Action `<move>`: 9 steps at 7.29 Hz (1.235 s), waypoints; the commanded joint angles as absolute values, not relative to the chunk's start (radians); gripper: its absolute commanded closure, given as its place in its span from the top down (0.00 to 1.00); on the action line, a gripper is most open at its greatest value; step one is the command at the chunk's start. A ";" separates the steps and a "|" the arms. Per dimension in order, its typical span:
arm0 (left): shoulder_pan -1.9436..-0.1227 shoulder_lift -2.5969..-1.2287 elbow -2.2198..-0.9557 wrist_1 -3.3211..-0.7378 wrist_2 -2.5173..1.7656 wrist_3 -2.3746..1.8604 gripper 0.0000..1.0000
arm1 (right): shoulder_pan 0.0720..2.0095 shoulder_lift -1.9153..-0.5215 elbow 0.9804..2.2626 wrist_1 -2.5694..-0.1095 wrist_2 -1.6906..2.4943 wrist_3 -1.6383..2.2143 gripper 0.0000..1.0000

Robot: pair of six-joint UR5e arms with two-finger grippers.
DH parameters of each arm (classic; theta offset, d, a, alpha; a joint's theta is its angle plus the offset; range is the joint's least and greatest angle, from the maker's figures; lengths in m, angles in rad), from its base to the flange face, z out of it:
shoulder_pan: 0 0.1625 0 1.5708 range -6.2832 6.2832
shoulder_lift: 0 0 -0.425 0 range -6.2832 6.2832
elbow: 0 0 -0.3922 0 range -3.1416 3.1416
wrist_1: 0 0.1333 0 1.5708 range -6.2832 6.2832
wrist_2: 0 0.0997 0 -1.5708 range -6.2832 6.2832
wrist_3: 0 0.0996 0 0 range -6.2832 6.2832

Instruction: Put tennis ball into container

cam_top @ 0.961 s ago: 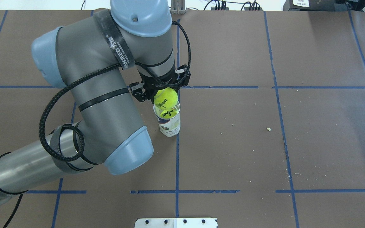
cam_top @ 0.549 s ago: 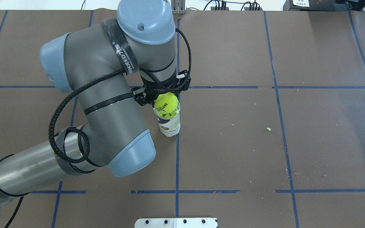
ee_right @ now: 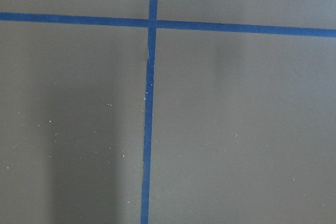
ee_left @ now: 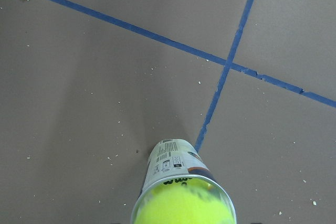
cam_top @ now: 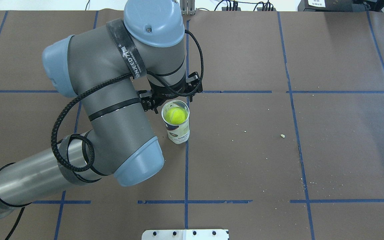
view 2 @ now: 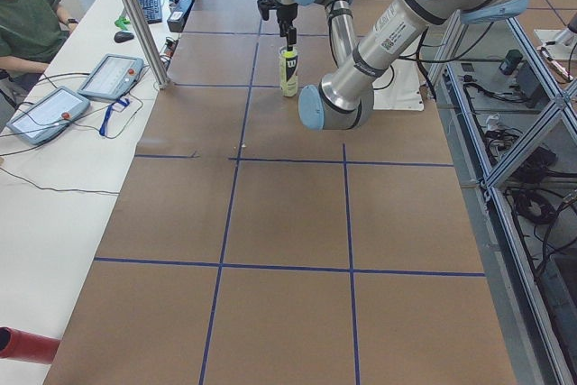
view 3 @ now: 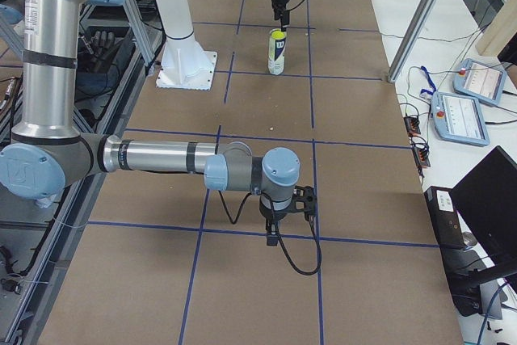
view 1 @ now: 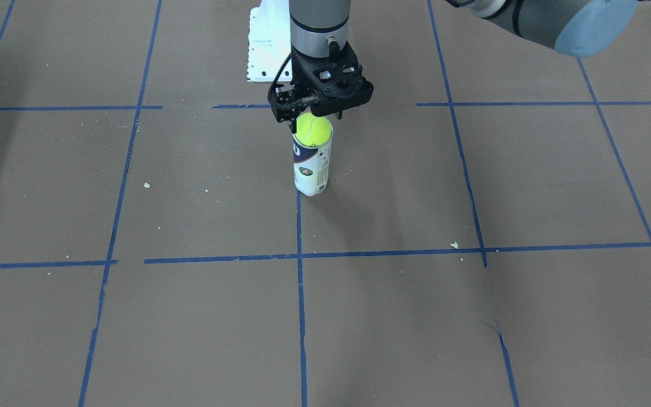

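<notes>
The tall container (view 1: 311, 169) stands upright on a blue tape line in the middle of the table. A yellow-green tennis ball (view 1: 313, 131) sits in its open mouth, ringed by the rim in the overhead view, tennis ball (cam_top: 176, 115), container (cam_top: 178, 131). My left gripper (view 1: 314, 117) hangs just above the can, open, its fingers spread on either side of the ball without holding it. The left wrist view shows the container (ee_left: 176, 163) with the ball (ee_left: 184, 209) at its top. My right gripper (view 3: 279, 233) hovers low over bare table far from the can; whether it is open or shut I cannot tell.
The white robot base plate (view 1: 263, 45) lies just behind the can. Small crumbs (cam_top: 282, 135) dot the brown paper to the can's right. My left arm's elbow (cam_top: 138, 163) bulks over the table left of the can. Tablets (view 2: 113, 77) lie on the side bench.
The ball that my left gripper held above the can has dropped into the can's mouth, covering the ball inside. The gripper has let go and stays above the rim.
</notes>
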State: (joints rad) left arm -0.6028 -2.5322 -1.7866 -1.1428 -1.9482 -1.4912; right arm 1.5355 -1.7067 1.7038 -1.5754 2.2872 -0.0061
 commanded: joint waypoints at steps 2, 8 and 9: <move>-0.607 -2.463 -1.869 -1.155 -1.947 -1.447 1.00 | 1.536 -1.707 1.703 -1.575 2.287 -0.006 1.00; -0.978 -2.073 -2.045 -1.273 -2.082 -0.765 1.00 | 1.536 -1.707 1.703 -1.575 2.287 -0.006 1.00; -1.088 -2.007 -2.033 -1.275 -2.129 -0.580 1.00 | 1.536 -1.707 1.703 -1.575 2.287 -0.006 1.00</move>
